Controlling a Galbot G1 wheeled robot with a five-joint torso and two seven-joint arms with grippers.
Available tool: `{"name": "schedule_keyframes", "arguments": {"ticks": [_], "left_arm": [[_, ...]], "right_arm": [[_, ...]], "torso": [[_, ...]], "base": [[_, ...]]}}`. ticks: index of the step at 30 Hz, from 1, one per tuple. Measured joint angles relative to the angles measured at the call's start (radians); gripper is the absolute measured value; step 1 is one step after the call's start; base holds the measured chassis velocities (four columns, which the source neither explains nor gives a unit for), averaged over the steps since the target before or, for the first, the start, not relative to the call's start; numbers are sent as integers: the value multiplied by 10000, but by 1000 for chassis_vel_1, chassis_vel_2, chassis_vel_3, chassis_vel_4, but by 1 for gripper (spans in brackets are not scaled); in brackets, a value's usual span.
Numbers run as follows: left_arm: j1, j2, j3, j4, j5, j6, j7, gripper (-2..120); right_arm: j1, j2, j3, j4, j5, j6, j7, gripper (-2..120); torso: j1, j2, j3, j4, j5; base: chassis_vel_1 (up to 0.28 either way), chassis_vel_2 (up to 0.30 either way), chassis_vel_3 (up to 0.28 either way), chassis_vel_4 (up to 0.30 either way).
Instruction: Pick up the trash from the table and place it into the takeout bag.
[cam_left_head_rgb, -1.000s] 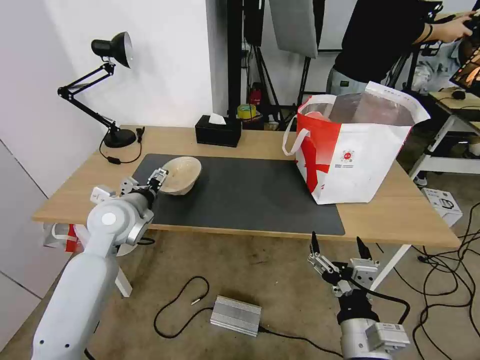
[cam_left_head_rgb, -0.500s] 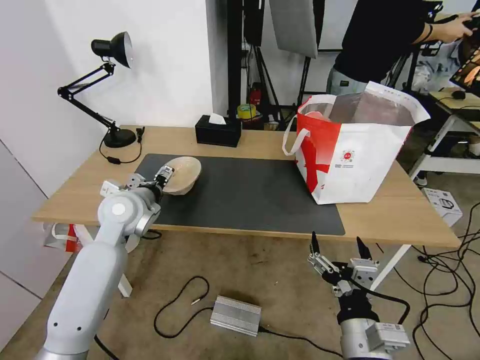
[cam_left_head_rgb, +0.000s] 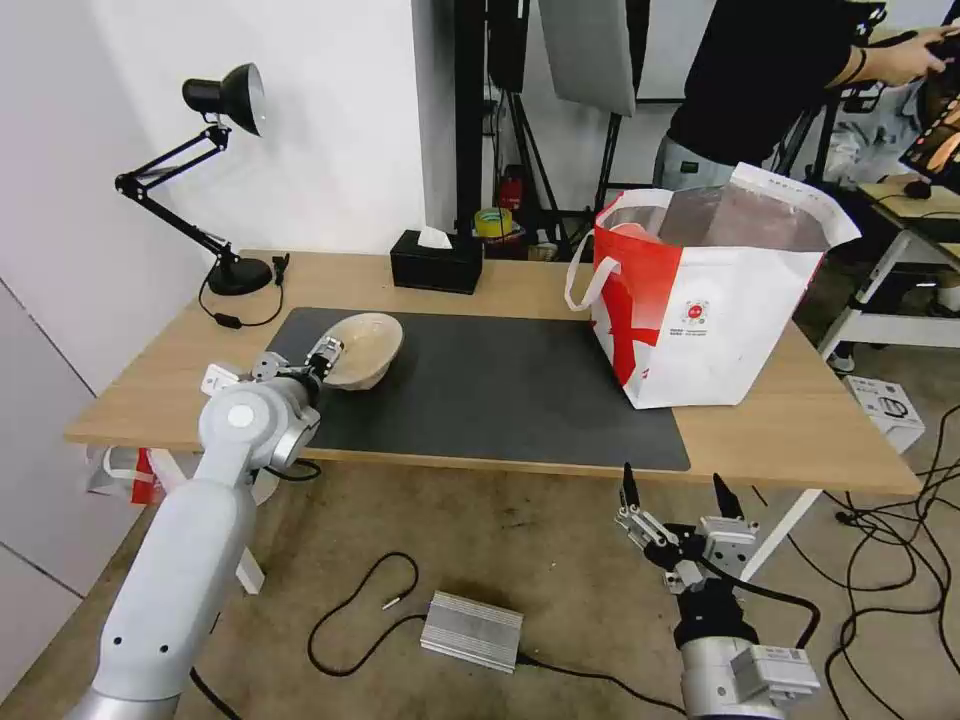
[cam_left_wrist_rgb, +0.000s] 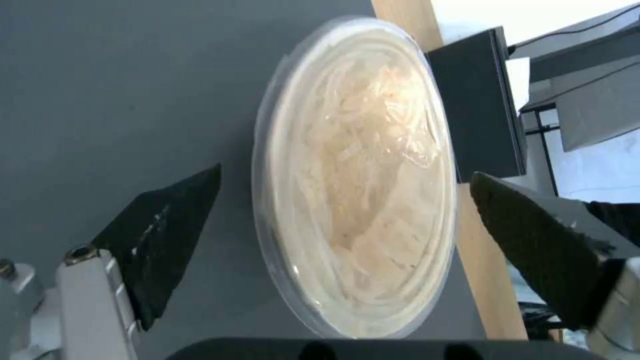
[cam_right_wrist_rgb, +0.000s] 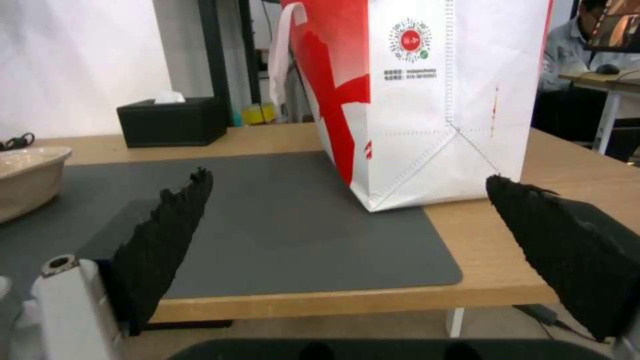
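A mat (cam_left_head_rgb: 480, 385) lies on the table (cam_left_head_rgb: 820, 425). The bowl (cam_left_head_rgb: 362, 350) sits at the mat's left end, the bag (cam_left_head_rgb: 715, 300) at its right. Behind them stand a lamp (cam_left_head_rgb: 225, 190) and a tissue box (cam_left_head_rgb: 436, 262).

Your head view looks forward and down from above the near edge of the table (cam_left_head_rgb: 500, 285), taking in its whole top, both arms and the floor. Your left wrist view sits close over the beige bowl (cam_left_wrist_rgb: 353, 175), facing down onto the mat (cam_left_wrist_rgb: 133, 90). Your right wrist view sits low, before the near edge, looking level across the mat (cam_right_wrist_rgb: 280, 220) toward the bag (cam_right_wrist_rgb: 427, 100). All three share the mat and bowl.
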Motion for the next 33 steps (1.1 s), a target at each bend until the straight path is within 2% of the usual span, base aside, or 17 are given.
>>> {"name": "schedule_keyframes", "arguments": {"ticks": [21, 33], "left_arm": [[-73, -174, 221, 80, 125, 24, 50, 100], [-352, -248, 371, 599, 140, 33, 89, 100]], "right_arm": [[0, 0, 0, 0, 0, 0, 0, 100], [-1, 0, 0, 0, 0, 0, 0, 100]], "torso": [[0, 0, 0, 0, 0], [0, 0, -1, 0, 0]], "base": [[0, 0, 0, 0], [0, 0, 0, 0]]}}
